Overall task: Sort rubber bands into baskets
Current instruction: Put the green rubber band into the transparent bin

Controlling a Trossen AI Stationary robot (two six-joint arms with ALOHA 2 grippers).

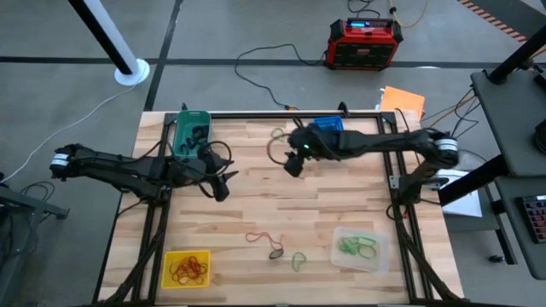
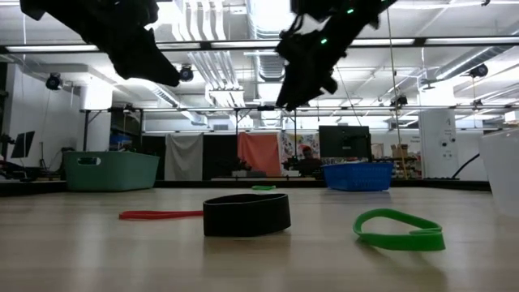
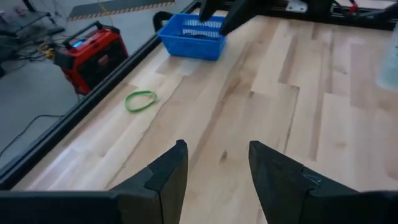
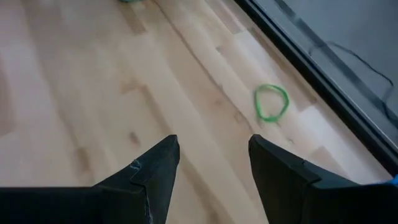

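Hovering open and empty over the worktop (image 1: 256,205), left pincer (image 1: 223,188) and right pincer (image 1: 294,165) hold nothing, since red (image 1: 263,237), black (image 1: 276,252), green bands (image 1: 299,260) lie loose near-centre between yellow (image 1: 186,268) and clear baskets (image 1: 359,248).

Black rubber band (image 2: 246,215) stands mid-table; red band (image 2: 160,215) beside it; green band (image 2: 398,229) opposite.

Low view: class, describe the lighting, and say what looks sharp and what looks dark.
Low view: bright ceiling lights behind turn both arms into dark silhouettes; the black band and green band nearby look sharp. High view: even light, soft shadows under the left gripper and right gripper.
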